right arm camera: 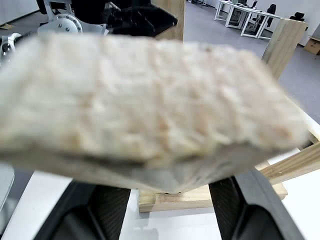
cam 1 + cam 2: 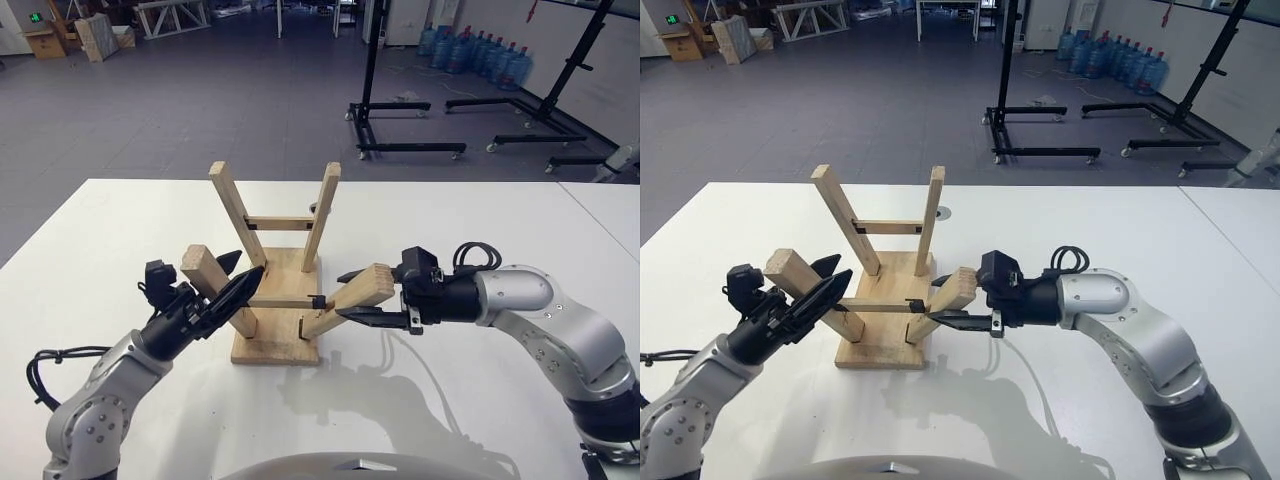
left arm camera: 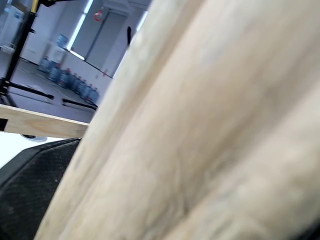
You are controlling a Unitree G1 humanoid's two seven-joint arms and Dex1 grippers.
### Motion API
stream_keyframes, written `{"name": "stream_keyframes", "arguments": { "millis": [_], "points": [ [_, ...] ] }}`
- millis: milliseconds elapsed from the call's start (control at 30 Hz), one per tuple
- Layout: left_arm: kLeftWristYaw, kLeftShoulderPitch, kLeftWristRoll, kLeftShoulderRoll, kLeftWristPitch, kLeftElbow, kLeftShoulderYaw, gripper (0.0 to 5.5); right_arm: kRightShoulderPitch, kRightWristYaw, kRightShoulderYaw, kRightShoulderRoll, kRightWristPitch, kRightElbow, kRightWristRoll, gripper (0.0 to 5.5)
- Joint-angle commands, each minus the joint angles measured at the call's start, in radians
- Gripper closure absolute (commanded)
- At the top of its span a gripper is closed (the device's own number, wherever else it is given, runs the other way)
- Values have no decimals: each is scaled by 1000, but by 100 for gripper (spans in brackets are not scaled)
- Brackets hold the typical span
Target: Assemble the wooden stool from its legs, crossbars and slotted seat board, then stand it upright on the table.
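Note:
The wooden stool stands upside down, its seat board (image 2: pixel 275 350) flat on the white table (image 2: pixel 480 230) and four legs pointing up. The two far legs (image 2: pixel 237 212) (image 2: pixel 322 215) are joined by a crossbar (image 2: pixel 280 223). The near-left leg (image 2: pixel 205 268) leans outward, with my left gripper (image 2: pixel 238 275) open around it; a black finger (image 3: pixel 30 190) lies against the leg (image 3: pixel 200 125). The near-right leg (image 2: pixel 350 298) also leans outward, and my right gripper (image 2: pixel 358 295) is shut on it, its fingers (image 1: pixel 100 215) straddling the leg's end (image 1: pixel 150 100). A near crossbar (image 2: pixel 285 301) spans these two legs.
A second table (image 2: pixel 610 215) adjoins on the right. A small round hole (image 2: pixel 313 207) sits in the tabletop behind the stool. Black wheeled stands (image 2: pixel 405 110) and water bottles (image 2: pixel 475 50) are on the floor beyond the table's far edge.

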Motion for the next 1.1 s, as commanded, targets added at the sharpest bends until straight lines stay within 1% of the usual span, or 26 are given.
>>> {"name": "stream_keyframes", "arguments": {
  "millis": [33, 267, 567, 733, 867, 1100],
  "points": [
    [27, 50, 46, -47, -25, -52, -71, 10, -1, 50, -15, -27, 19, 32, 33, 346],
    [72, 121, 109, -113, -106, -104, -150, 10, -73, 134, -26, -69, 49, 116, 50, 346],
    [98, 173, 192, -174, -202, -105, -249, 10, -200, 205, 13, -64, 86, 175, 50, 346],
    [111, 172, 214, -189, -230, -101, -281, 10, -237, 214, 54, -45, 98, 166, 38, 346],
    [111, 168, 219, -188, -242, -93, -283, 10, -267, 220, 85, -30, 106, 171, 25, 346],
    [109, 124, 234, -186, -248, -65, -311, 10, -357, 245, 214, -8, 192, 253, -41, 346]
  ]
}}
